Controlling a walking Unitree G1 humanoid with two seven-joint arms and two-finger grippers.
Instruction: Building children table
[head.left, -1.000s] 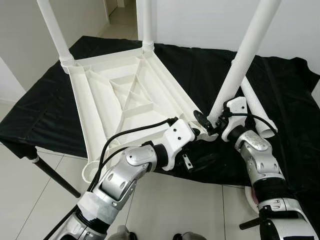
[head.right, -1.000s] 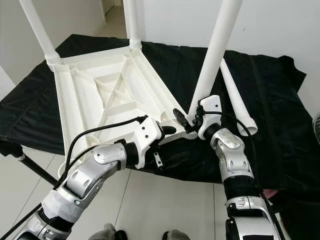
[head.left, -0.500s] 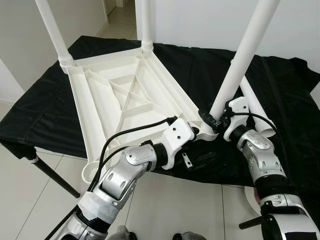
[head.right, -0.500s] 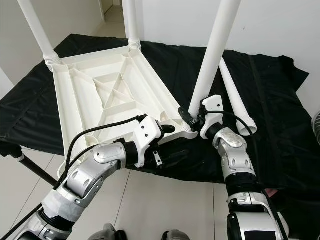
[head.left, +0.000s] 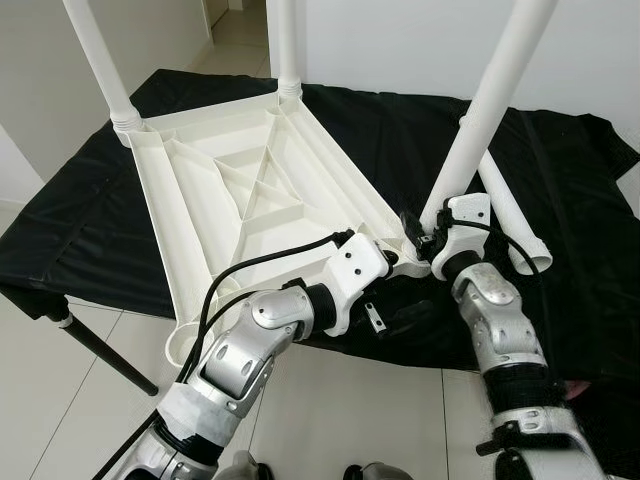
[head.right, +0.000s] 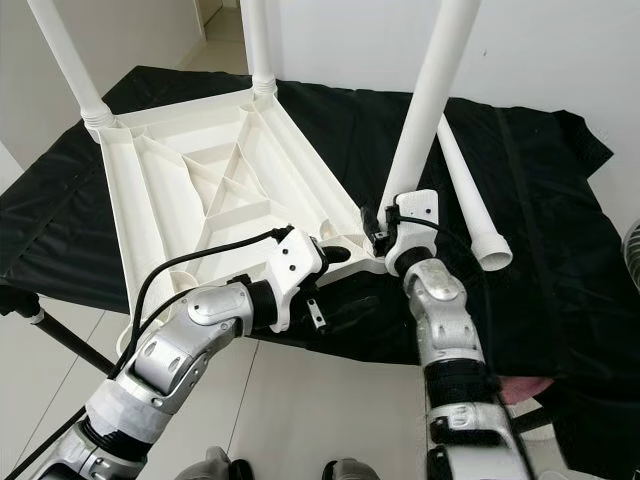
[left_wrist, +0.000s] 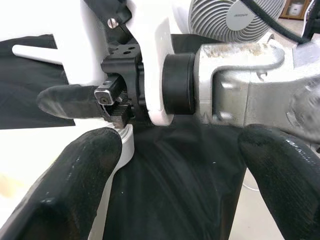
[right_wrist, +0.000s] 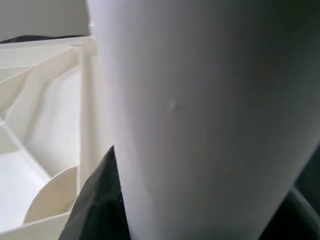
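Three legs stand in the upturned white tabletop (head.left: 240, 190) on the black cloth (head.left: 560, 180); a fourth leg (head.right: 470, 205) lies loose. Right gripper (head.left: 418, 232) clamps the near leg (head.left: 480, 110) at its socket; left gripper (left_wrist: 150, 165), fingers spread, straddles that corner. Keep the leg square while twisting.

A black cloth (head.left: 90, 230) covered a work table; around it lay pale floor tiles (head.left: 60, 370), with white walls (head.left: 400, 40) behind.
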